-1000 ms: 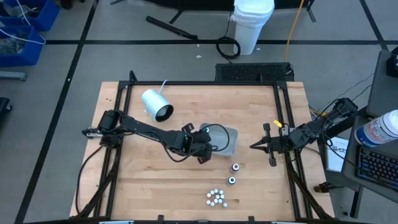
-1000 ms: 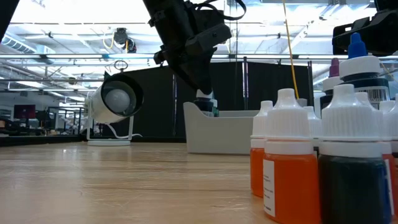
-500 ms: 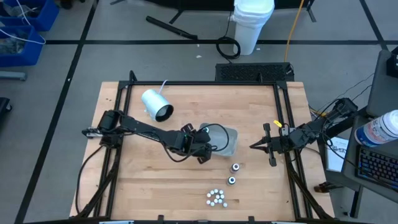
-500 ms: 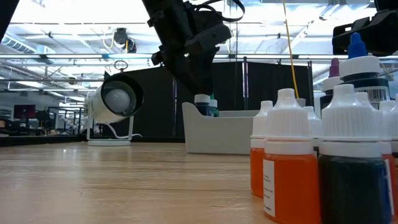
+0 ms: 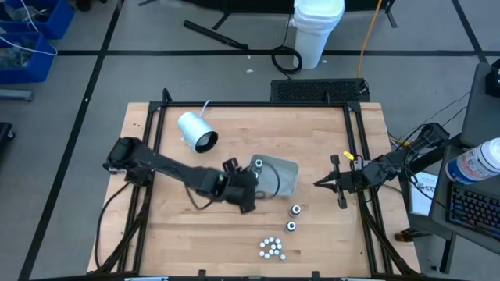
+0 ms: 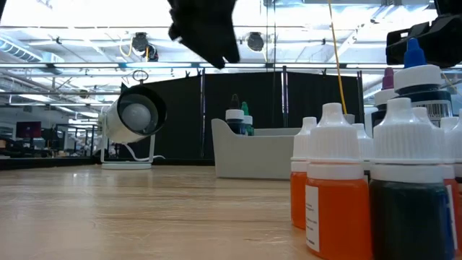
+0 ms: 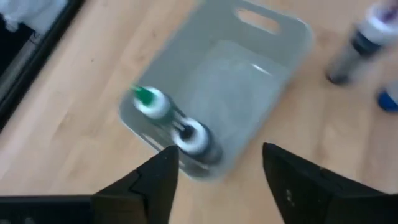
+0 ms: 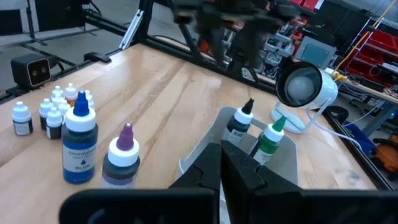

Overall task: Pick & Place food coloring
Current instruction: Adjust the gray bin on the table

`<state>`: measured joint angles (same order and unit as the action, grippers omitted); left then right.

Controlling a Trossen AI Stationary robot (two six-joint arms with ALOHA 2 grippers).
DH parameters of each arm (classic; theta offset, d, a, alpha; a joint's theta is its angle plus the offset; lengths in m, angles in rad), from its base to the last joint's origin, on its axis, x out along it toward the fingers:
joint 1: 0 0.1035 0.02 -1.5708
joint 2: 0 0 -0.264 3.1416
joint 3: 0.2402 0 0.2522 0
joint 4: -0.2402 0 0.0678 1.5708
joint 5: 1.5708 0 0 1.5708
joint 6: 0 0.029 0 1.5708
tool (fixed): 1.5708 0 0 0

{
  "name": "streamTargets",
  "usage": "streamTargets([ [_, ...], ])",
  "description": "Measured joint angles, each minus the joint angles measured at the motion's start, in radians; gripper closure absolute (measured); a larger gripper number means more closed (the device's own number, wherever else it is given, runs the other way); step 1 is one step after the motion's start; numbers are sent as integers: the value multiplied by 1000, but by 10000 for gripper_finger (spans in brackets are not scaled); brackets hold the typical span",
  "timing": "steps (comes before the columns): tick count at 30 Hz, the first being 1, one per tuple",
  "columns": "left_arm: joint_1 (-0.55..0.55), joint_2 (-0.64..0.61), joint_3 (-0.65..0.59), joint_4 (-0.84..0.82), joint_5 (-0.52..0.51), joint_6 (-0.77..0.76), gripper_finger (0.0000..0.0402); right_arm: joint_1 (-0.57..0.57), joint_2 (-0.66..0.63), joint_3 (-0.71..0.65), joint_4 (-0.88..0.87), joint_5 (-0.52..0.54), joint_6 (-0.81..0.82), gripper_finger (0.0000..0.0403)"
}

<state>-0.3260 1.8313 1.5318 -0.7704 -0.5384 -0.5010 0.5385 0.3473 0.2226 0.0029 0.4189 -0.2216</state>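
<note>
Since the earlier pictures the left gripper point(image 5: 248, 197) has pulled up and back from the grey tray point(image 5: 291, 173), so that in the low view it now hangs clear above the tray's near corner instead of reaching down into it. Its jaws stand open and empty, as the left wrist view shows, with the tray beneath and between them. Two food coloring bottles stand in the tray at its end nearest the left arm: a green-tipped bottle point(image 7: 149, 102) and a dark-tipped bottle point(image 7: 194, 137), touching or almost touching each other. That reads as a drop just finished, with the arm now free to draw back. Two larger bottles wait on the bench just beside the tray, a blue-tipped one point(image 8: 79, 144) and a purple-tipped one point(image 8: 122, 160), and a cluster of small bottles point(image 5: 271, 247) sits near the bench's front edge, well apart from the tray. The right gripper point(image 5: 319, 184) is held up at the bench's right side, pointing toward the tray with its jaws closed on nothing. A white lamp point(image 5: 196, 131) lies toward the back left. By my reckoning the next move calls for the right arm to swing over to one of the two near bottles, come down with the jaws straddling its body, and close without knocking its neighbour over.
</note>
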Motion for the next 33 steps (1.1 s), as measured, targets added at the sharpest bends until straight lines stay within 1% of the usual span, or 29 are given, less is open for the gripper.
streamTargets([
  [2, -41, 11, -10, 0, 6, -5, 208, 0, 0, 0, -14, 23, -7, 403],
  [4, -79, 28, -45, 35, 14, -4, 250, 0, 0, 0, -29, 73, -9, 403],
  [8, -125, 48, -166, 167, 34, 28, 355, 0, -1, -31, 8, 191, -24, 403],
  [9, -130, 49, -203, 220, 42, 43, 377, 0, 0, -45, 35, 212, -28, 403],
  [10, -132, 50, -239, 281, 44, 57, 388, -1, 0, -59, 67, 223, -32, 403],
  [15, -98, 50, -385, 557, 63, 127, 394, -29, 0, -117, 234, 241, -90, 403],
  [17, -74, 50, -428, 612, 80, 125, 397, -52, -1, -131, 277, 242, -101, 403],
  [19, -47, 50, -465, 634, 95, 109, 395, -74, 0, -146, 280, 242, -102, 403],
  [22, -19, 50, -496, 648, 94, 96, 397, -115, 0, -161, 275, 241, -102, 403],
  [26, -2, 50, -513, 602, 84, 67, 395, -164, 0, -167, 240, 238, -62, 403],
  [29, 11, 50, -513, 561, 59, 41, 398, -180, 0, -168, 217, 233, -25, 403],
  [31, 20, 50, -513, 523, 23, 13, 398, -185, 2, -168, 179, 232, 12, 403],
  [33, 32, 50, -513, 479, -41, -30, 395, -186, 3, -169, 153, 233, 86, 403],
])
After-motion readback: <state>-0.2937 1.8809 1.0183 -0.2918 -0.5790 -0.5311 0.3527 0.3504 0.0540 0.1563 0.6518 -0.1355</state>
